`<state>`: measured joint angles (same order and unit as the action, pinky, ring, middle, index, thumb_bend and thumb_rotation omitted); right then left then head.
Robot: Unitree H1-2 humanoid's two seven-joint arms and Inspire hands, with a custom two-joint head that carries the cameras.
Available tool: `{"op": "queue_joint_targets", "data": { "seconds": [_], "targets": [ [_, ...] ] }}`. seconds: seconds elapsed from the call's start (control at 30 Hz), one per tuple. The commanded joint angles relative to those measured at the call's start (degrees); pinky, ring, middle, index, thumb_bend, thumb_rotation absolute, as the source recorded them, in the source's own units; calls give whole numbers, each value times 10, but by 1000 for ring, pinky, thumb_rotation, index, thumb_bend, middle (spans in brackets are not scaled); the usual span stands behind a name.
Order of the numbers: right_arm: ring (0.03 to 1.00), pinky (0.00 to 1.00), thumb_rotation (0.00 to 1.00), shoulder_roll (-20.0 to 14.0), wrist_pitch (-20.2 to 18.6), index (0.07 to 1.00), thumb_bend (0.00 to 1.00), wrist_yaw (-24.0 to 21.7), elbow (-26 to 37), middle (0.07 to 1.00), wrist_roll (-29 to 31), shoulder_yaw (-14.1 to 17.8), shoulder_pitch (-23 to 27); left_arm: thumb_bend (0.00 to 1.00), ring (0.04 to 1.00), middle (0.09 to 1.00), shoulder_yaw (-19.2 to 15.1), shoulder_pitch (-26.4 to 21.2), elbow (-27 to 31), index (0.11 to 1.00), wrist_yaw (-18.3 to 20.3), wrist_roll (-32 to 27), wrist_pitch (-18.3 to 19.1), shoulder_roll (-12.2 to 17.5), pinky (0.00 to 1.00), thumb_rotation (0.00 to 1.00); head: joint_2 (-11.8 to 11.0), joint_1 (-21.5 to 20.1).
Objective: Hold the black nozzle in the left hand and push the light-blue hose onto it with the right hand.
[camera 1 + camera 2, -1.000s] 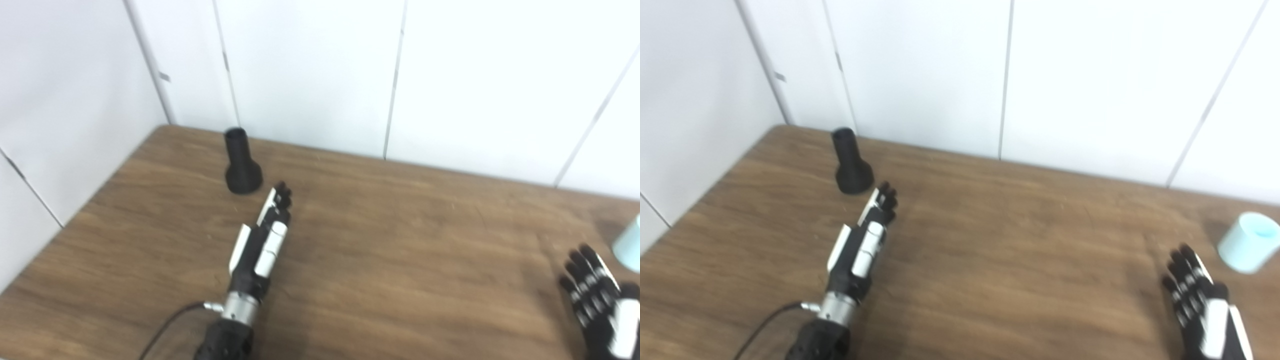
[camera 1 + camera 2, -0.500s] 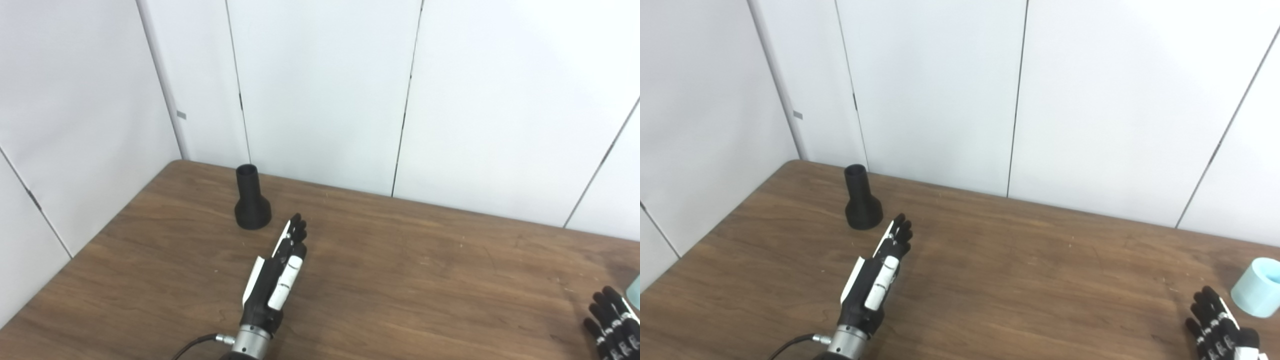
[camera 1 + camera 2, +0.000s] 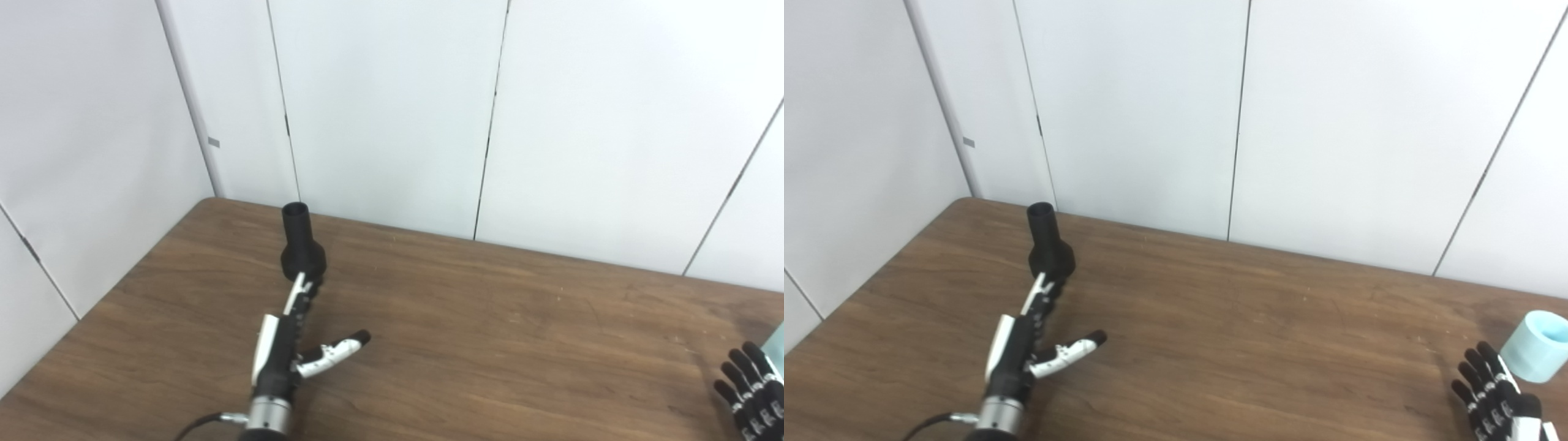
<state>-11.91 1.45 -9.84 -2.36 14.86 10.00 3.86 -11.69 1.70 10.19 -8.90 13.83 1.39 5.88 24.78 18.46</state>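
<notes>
Left eye view: my left hand (image 3: 285, 349) is turned edge-on, fingers straight and thumb splayed right, holding nothing; its fingertips reach the base of the nozzle (image 3: 301, 244), which stands upright far left on the table (image 3: 490, 343).

Right eye view: my right hand (image 3: 1497, 404) lies near right, fingers spread and empty, just beside the hose (image 3: 1532, 346).

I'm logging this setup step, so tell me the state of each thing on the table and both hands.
black nozzle: upright, wide end down, not held
light-blue hose: standing on end, untouched
left hand: open, fingers reaching the nozzle's base
right hand: open, beside the hose
</notes>
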Motion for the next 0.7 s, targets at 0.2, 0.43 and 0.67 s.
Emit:
{"op": "queue_joint_targets", "data": {
  "seconds": [0.2,0.43,0.67],
  "targets": [
    [955,933,1000,6,19,959,626,-6,-33,951,-4,-7,-11,903,920,912,-23,-60,-5,914,-42,86,23,71,911,174,1,-4],
    [959,932,1000,7,17,955,634,-5,-31,954,-7,-9,-9,882,919,908,-42,-108,-77,905,-60,95,33,120,907,138,6,-11],
    [950,930,1000,7,18,935,634,-3,-32,941,-12,-10,-8,971,930,962,-27,-150,-160,960,-71,109,30,161,857,210,8,-8]
  ]
}}
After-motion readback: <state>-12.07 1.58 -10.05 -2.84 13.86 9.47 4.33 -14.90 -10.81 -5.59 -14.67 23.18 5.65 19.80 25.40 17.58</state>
